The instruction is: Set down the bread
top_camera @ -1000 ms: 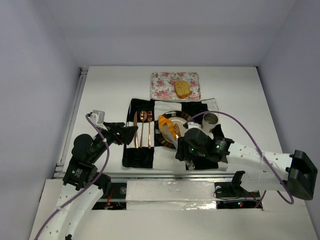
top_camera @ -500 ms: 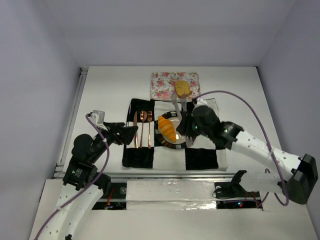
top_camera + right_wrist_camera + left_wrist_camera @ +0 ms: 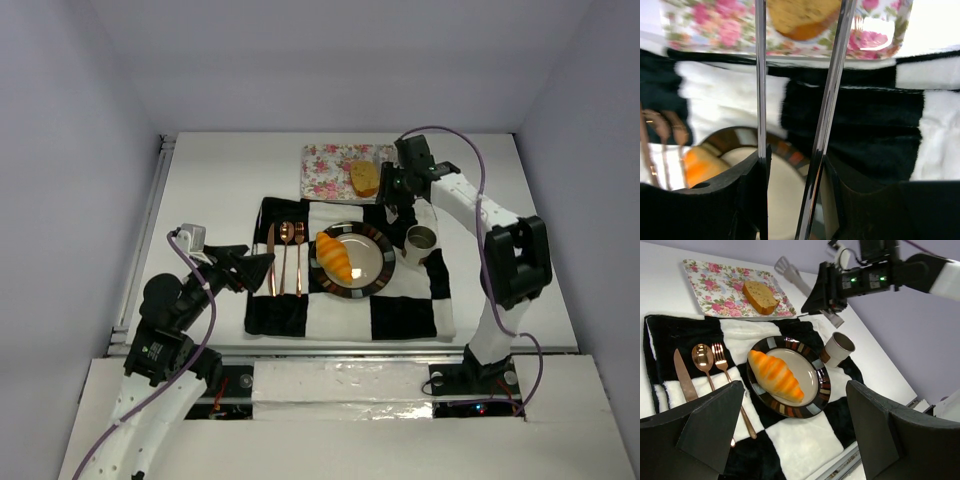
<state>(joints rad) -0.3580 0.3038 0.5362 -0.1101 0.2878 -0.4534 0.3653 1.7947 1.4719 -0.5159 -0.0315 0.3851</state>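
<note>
The golden-orange croissant [image 3: 337, 257] lies on the left half of the dark-rimmed plate [image 3: 390, 262]; it also shows in the left wrist view [image 3: 776, 375]. The brown-crusted bread slice [image 3: 365, 178] lies on the floral tray [image 3: 325, 170]. My right gripper [image 3: 397, 185] is shut on metal tongs [image 3: 832, 100], held above the mat just right of the slice [image 3: 802, 17]. The tong arms stand apart with nothing between them. My left gripper [image 3: 262, 262] is open and empty, hovering at the mat's left side.
A checkered black-and-white mat [image 3: 400, 315] lies under the plate. A knife, spoon and fork [image 3: 285, 257] lie left of the plate. A brown-and-white cup [image 3: 420, 243] stands right of the plate. The right arm's cable arcs over the far right.
My right gripper has moved with the tongs from over the plate to the far side, beside the floral tray. The croissant stays on the plate. The left arm has barely moved.
</note>
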